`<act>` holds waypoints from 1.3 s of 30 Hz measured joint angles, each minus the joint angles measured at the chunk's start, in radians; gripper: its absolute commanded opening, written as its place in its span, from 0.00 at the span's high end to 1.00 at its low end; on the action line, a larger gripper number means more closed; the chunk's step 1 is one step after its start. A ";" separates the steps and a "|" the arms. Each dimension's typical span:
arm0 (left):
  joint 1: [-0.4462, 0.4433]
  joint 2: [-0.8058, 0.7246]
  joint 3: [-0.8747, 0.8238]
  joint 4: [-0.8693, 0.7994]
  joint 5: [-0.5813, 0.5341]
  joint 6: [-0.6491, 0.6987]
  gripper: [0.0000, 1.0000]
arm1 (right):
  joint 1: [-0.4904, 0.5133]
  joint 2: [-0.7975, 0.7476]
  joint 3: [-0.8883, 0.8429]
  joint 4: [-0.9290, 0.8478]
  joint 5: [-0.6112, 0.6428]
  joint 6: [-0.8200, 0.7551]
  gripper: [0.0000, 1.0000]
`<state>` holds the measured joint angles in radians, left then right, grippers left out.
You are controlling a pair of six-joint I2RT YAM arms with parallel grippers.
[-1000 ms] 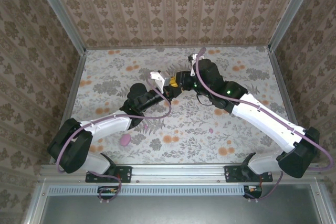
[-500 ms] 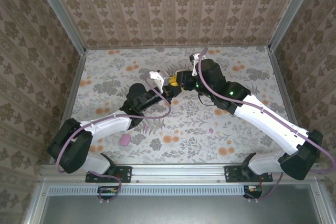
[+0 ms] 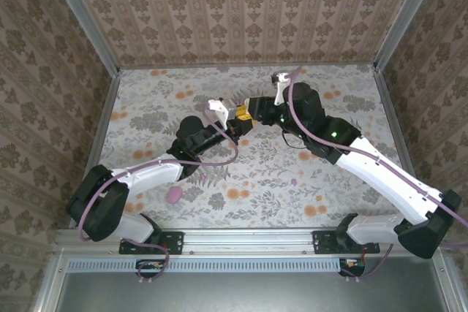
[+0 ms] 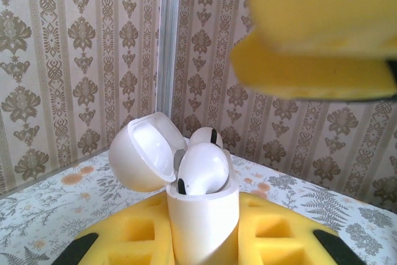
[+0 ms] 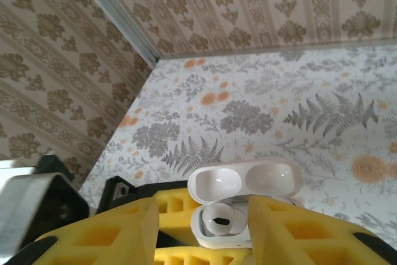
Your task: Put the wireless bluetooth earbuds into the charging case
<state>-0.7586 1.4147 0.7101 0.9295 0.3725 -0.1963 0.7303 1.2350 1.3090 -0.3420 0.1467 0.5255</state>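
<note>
L gripper point(image 4: 201, 249) is clamped on the lower half of the white case point(image 4: 201, 218), holding it upright w/ the lid point(image 4: 146, 153) swung open to one side. Two white earbuds point(image 4: 201, 167) sit in the case's top, just above the L gripper's pads. R gripper point(image 5: 203, 209) hovers over the case, jaws apart, straddling it w/o visible contact. A pink earbud point(image 3: 294, 180) lies on the counter point(image 3: 351, 85), well apart from both grippers, below the R forearm. A pink case point(image 3: 173, 194) lies well behind the L gripper, near that arm's base.
</note>
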 measured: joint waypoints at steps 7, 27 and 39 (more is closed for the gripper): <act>0.000 0.000 0.000 -0.003 0.048 0.061 0.86 | -0.035 -0.061 -0.024 0.002 0.003 -0.034 0.53; 0.000 -0.019 0.035 -0.146 0.211 0.220 0.86 | -0.304 0.134 0.131 -0.278 -0.414 -0.057 0.53; 0.000 -0.034 0.037 -0.200 0.220 0.235 0.86 | -0.305 0.188 0.148 -0.325 -0.456 -0.089 0.53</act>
<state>-0.7586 1.3804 0.7475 0.7292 0.5922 0.0387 0.4255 1.4231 1.4570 -0.6666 -0.3092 0.4362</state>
